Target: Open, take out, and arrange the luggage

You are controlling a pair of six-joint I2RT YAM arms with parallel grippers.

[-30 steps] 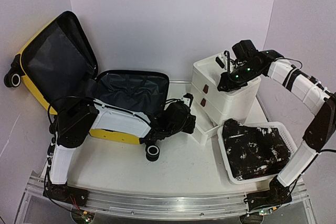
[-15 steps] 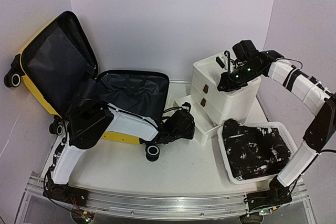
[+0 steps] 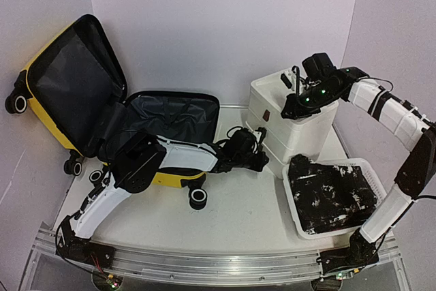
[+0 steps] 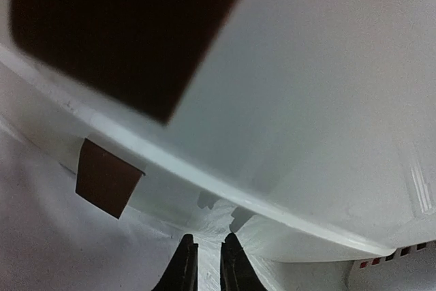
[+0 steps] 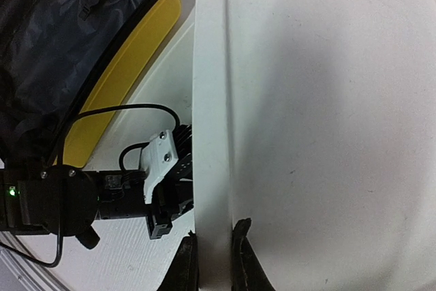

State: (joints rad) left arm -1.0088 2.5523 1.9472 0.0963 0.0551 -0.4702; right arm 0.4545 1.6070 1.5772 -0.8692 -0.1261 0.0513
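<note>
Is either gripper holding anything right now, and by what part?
The right gripper pinches the cabinet by the edge of its top. The left gripper holds nothing, its jaws barely apart.

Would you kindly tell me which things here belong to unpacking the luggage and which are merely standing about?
Job in hand: yellow suitcase, open; white three-drawer cabinet.
Standing about: white perforated basket of dark items.

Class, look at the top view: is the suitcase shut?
No, the suitcase lies open, its lid raised and the dark lining of both halves showing.
</note>
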